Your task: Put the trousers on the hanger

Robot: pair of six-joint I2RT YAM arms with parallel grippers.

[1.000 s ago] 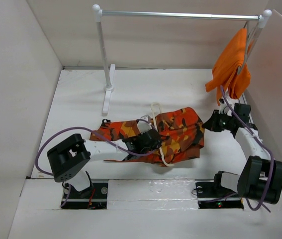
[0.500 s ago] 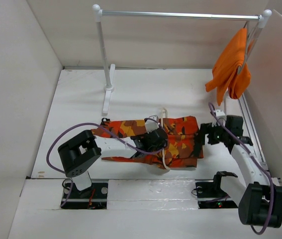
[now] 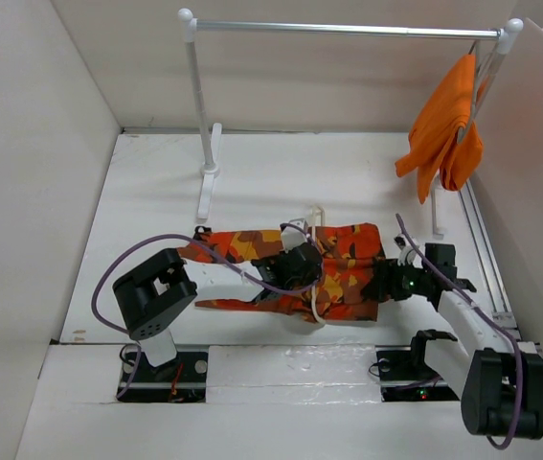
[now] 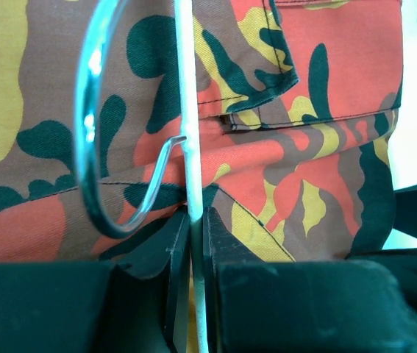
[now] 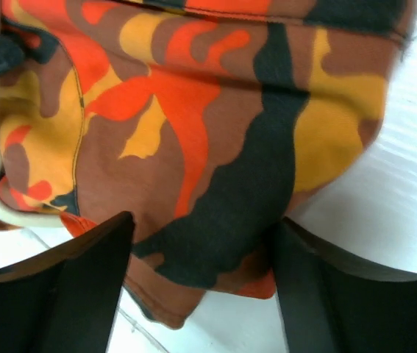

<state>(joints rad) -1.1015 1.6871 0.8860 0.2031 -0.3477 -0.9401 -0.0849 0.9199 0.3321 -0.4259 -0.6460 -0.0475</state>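
Top view: most of the hanger (image 3: 315,309) is hidden by the trousers (image 3: 348,273) and the left pincer (image 3: 295,268). The left wrist cam crops its metal hook (image 4: 83,147) at the top edge, and the right wrist cam only catches one corner.

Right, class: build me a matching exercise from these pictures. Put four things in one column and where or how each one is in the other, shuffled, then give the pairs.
Column one
1. camouflage-print cloth trousers
2. plain bright orange garment
3. left claw
4. right claw

Column two
a. open, fingers either side of a cloth edge
b. lying on the white table
c. shut on the thin cream-white hanger
d. hanging at the right end of the silver rail

Pairs: 1-b, 2-d, 3-c, 4-a
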